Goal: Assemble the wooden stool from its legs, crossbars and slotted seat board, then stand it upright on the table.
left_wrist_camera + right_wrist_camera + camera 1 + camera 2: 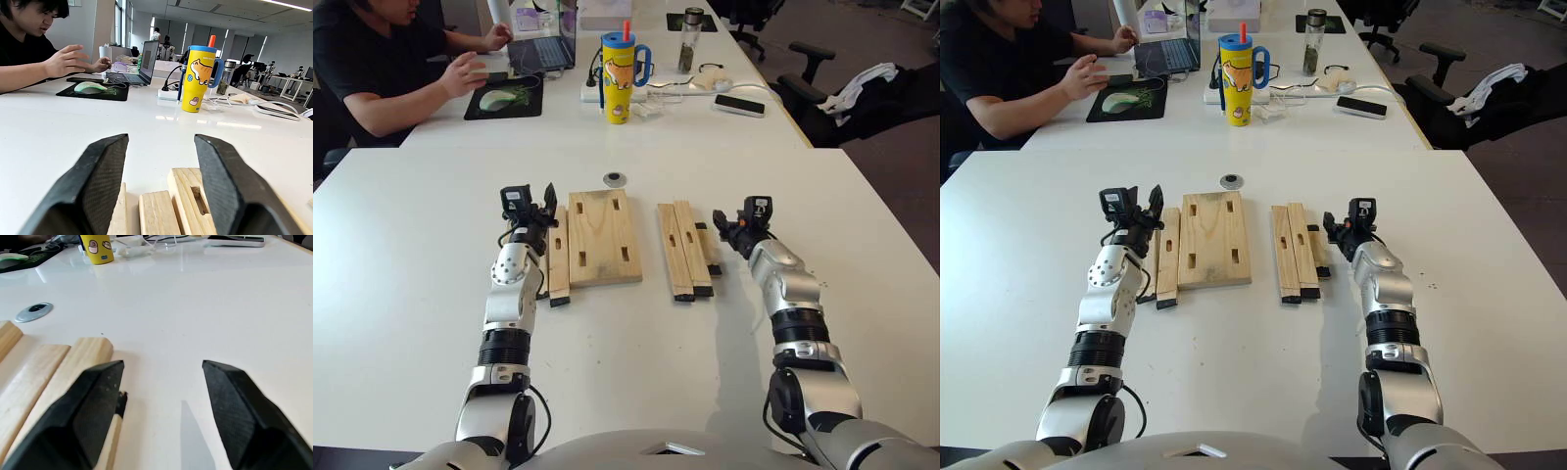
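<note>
Nearest to me, the stool is still in parts, lying flat on the white counter (pixel 411 284). The slotted seat board (pixel 604 238) sits in the middle, face up with its slots showing. A narrow slotted piece (pixel 558 257) lies along its left edge, just beside it. To the right, set apart from the board by a strip of bare counter, a pair of slotted bars (pixel 683 247) lie side by side and touching. A short piece (pixel 710 253) with dark ends is tucked against the pair's outer side.

My left pincer (pixel 540 208) is at the far end of the narrow slotted piece. It is spread wide and holds nothing. In the left wrist view its fingers (pixel 100 181) straddle the ends of the wood. I cannot tell whether they touch it.

My right pincer (pixel 729 227) is at the outer side of the pair of slotted bars, near their far end. It is also spread wide and empty. In the right wrist view one finger (pixel 93 401) hangs over the rounded end of a bar and the other is over bare counter.

Past the seat board a round grey grommet (pixel 615 178) is set into the counter. Farther off, on the next counter (pixel 754 132), stand a yellow cup (pixel 620 78) and a phone (pixel 738 104).
</note>
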